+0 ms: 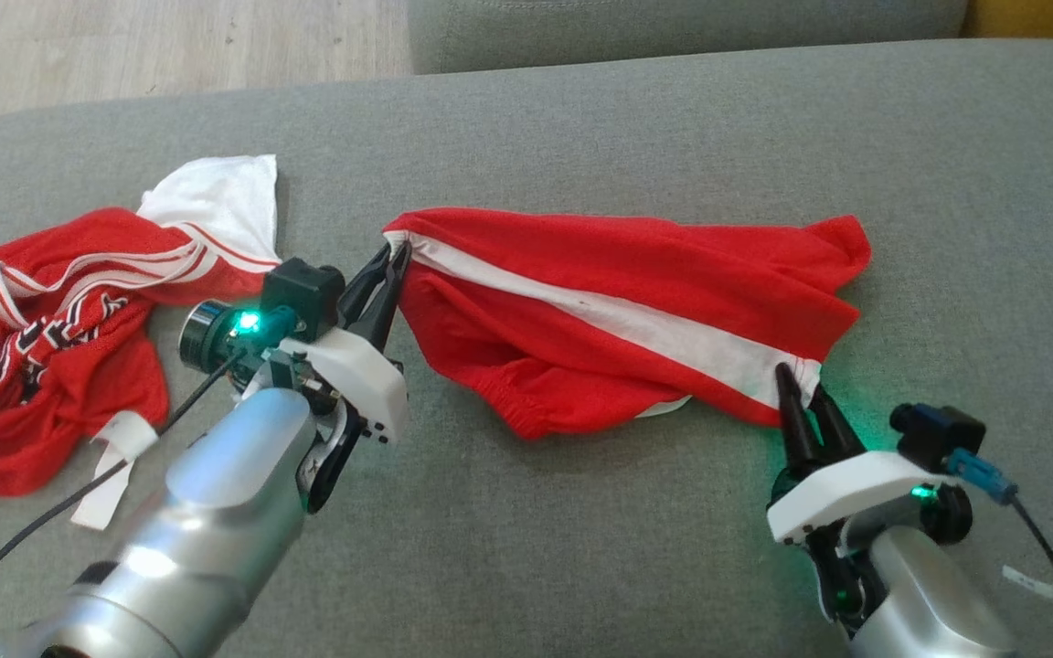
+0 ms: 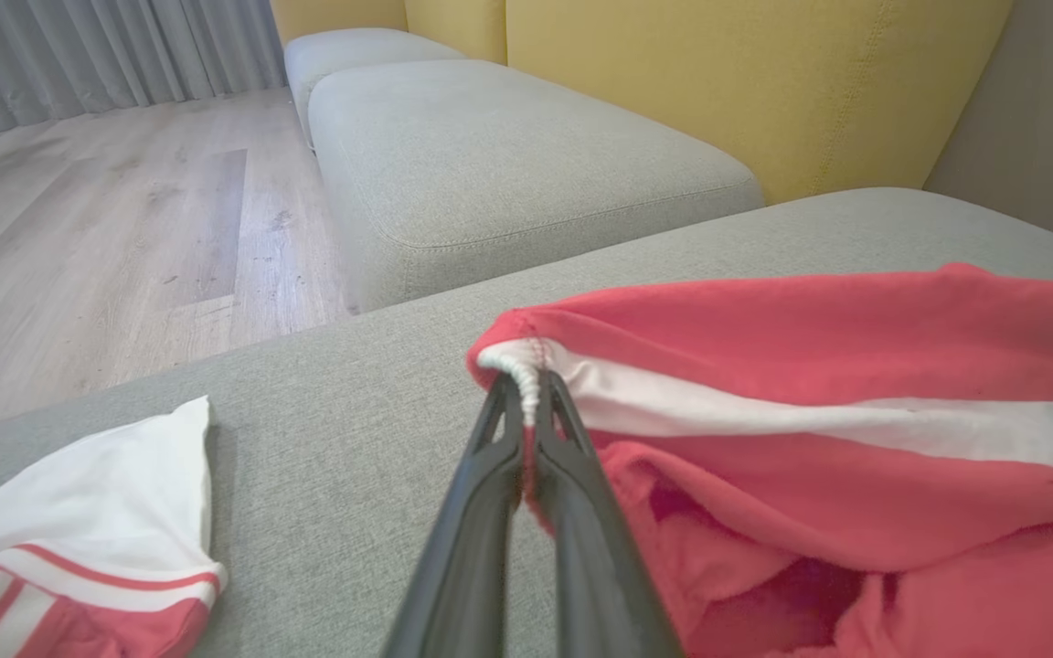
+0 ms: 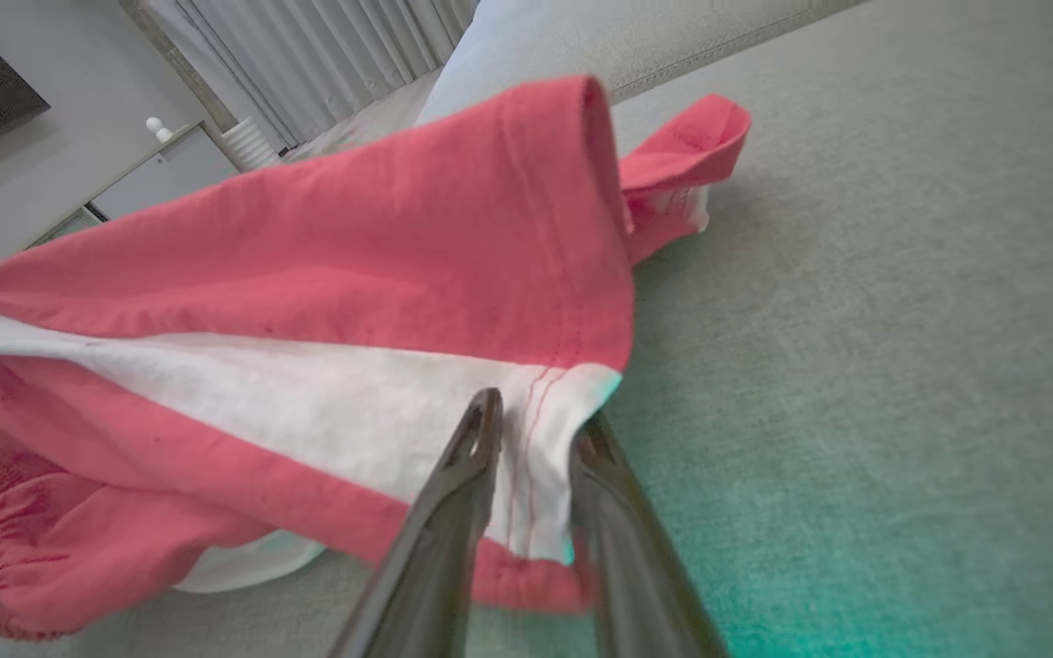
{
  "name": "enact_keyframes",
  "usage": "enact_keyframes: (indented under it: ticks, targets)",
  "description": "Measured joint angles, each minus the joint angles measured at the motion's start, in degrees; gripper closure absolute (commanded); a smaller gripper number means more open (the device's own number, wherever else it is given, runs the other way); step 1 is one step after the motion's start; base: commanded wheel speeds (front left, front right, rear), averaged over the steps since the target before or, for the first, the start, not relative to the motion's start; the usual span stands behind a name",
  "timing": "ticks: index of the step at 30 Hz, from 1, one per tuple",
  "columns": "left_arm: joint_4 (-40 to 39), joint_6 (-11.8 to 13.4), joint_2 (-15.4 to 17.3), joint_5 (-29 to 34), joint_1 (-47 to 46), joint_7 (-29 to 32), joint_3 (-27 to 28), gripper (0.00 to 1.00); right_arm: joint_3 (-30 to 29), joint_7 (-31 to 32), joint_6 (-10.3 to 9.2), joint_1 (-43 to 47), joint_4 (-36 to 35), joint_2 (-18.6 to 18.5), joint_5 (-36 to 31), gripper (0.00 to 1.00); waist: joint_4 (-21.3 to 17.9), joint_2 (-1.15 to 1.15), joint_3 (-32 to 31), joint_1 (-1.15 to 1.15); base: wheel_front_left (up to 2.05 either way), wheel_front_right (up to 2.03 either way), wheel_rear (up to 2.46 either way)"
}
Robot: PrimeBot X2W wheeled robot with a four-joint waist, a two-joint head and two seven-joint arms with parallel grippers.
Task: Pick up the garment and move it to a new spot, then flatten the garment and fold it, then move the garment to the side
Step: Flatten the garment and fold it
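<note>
Garment point(image 1: 618, 302) on the cushion point(image 1: 581, 548): left gripper point(image 1: 401, 251) pinches its waistband point(image 2: 526, 366), right gripper point(image 1: 801, 382) straddles its hem point(image 3: 545, 429), whether gripping I cannot tell.

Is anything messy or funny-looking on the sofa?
Yes. The red shorts in the middle are bunched and twisted, not lying flat. At the left, a red-and-white shirt lies crumpled in a heap, with a loose white strip beside it.
</note>
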Motion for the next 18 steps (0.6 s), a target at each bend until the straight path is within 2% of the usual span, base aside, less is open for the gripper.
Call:
enact_keyframes:
  ticks: [2, 3, 9, 13, 16, 18]
  targets:
    - [0.3, 0.0, 0.0, 0.0, -0.1, 0.0, -0.1, 1.0, -0.3, 0.0, 0.0, -0.2, -0.5, -0.3, -0.1, 0.81, 0.0, 0.0, -0.1, 0.0, 0.0, 0.0, 0.0]
    - [0.4, 0.0, 0.0, 0.0, -0.1, -0.2, -0.1, 1.0, -0.6, 0.0, 0.0, -0.3, -1.0, -0.4, -0.4, 0.98, 0.1, 0.0, -0.2, 0.0, 0.0, 0.0, 0.0]
    - [-0.8, -0.1, 0.5, 1.1, -1.2, -1.9, -0.1, 1.0, -3.9, 0.0, 0.0, -0.2, -10.2, -2.4, -2.9, 1.0, -0.1, 0.0, -1.2, -0.01, 0.0, 0.0, 0.0]
    - [-4.3, -1.1, 1.8, 2.2, -4.1, -2.7, 0.4, 1.0, -5.8, 0.0, 0.0, -0.8, -17.0, -5.9, -4.9, 1.0, -0.5, 0.0, -0.8, -0.01, 0.0, 0.0, 0.0]
    - [-5.7, -1.8, 2.9, 3.6, -9.4, -3.0, 0.9, 1.0, -5.9, 0.0, 0.0, -5.5, -17.9, -9.3, -5.3, 1.0, -0.6, 0.0, 0.8, -0.01, 0.0, 0.0, 0.0]
    - [-6.0, -2.1, 3.1, 4.8, -14.4, -3.0, 1.4, 1.0, -5.7, 0.2, 0.0, -12.0, -17.5, -11.6, -5.6, 1.0, -0.7, 0.0, 2.4, 0.0, 0.0, 0.0, 0.0]
